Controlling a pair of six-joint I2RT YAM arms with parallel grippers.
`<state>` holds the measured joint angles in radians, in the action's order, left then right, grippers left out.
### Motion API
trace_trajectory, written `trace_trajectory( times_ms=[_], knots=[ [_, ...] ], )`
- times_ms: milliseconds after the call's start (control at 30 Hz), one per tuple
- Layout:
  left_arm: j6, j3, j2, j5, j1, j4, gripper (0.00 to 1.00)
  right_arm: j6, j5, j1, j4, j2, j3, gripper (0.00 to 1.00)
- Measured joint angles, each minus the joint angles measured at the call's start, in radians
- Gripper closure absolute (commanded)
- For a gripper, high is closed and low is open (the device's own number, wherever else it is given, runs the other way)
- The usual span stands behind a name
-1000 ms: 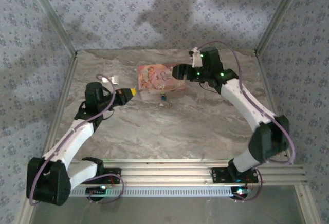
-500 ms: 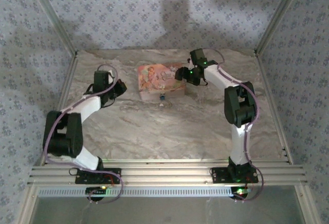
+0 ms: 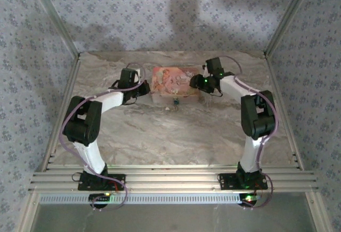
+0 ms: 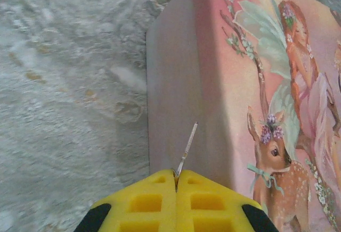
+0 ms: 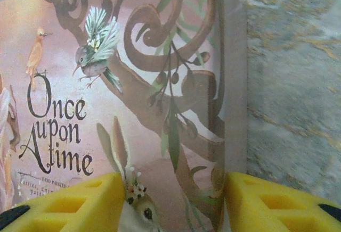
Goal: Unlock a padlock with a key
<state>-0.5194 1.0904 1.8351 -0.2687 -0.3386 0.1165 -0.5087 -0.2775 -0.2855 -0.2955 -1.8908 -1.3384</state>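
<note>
Left end effector [image 4: 176,177]: fingers pressed together, pinching a thin metal key [image 4: 187,147] whose tip points at the left side wall of the box [image 4: 176,83]. Right end effector [image 5: 173,184]: partly open over the box's right end, holding nothing. Padlock [image 3: 175,102] hangs on the box's near side, between both end effectors.

Showed a marble-patterned tabletop [image 3: 160,136] in beige and grey, edged at the near side with ribbed aluminium rails [image 3: 170,176]. Was closed in on three sides by walls [image 3: 133,8] papered in a blue-grey floral print. Carried soft dark shadows [image 3: 181,14] on the back wall.
</note>
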Motion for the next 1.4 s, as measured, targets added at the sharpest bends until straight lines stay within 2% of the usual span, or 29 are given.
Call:
trace_trajectory(
  times_ms=[200, 400, 500, 700, 767, 967, 1167, 1267, 1400],
  knots=[
    [0.016, 0.002, 0.003, -0.005, -0.037, 0.008, 1.00, 0.002, 0.044, 0.000, -0.044, 0.074, 0.062, 0.33],
    [0.022, -0.037, -0.022, -0.038, -0.038, 0.016, 1.00, 0.002, 0.102, -0.038, -0.124, 0.164, 0.087, 0.28],
    [0.022, -0.082, -0.056, -0.061, -0.020, 0.014, 1.00, -0.002, 0.175, -0.097, -0.146, 0.243, 0.112, 0.28],
    [0.029, -0.155, -0.124, -0.089, 0.002, 0.010, 1.00, -0.050, 0.357, -0.289, -0.155, 0.364, 0.175, 0.25],
    [0.032, -0.167, -0.141, -0.103, 0.002, 0.007, 1.00, -0.064, 0.381, -0.325, -0.154, 0.365, 0.192, 0.26],
    [0.034, -0.219, -0.197, -0.117, 0.002, 0.009, 1.00, -0.118, 0.430, -0.344, -0.185, 0.342, 0.209, 0.29],
    [0.034, -0.288, -0.262, -0.138, 0.000, 0.020, 1.00, -0.205, 0.492, -0.497, -0.153, 0.342, 0.269, 0.32],
    [0.034, -0.305, -0.264, -0.146, -0.011, 0.032, 1.00, -0.237, 0.496, -0.553, -0.142, 0.296, 0.274, 0.32],
    [0.034, -0.314, -0.267, -0.151, -0.031, 0.042, 1.00, -0.256, 0.500, -0.552, -0.137, 0.190, 0.235, 0.34]
  ],
)
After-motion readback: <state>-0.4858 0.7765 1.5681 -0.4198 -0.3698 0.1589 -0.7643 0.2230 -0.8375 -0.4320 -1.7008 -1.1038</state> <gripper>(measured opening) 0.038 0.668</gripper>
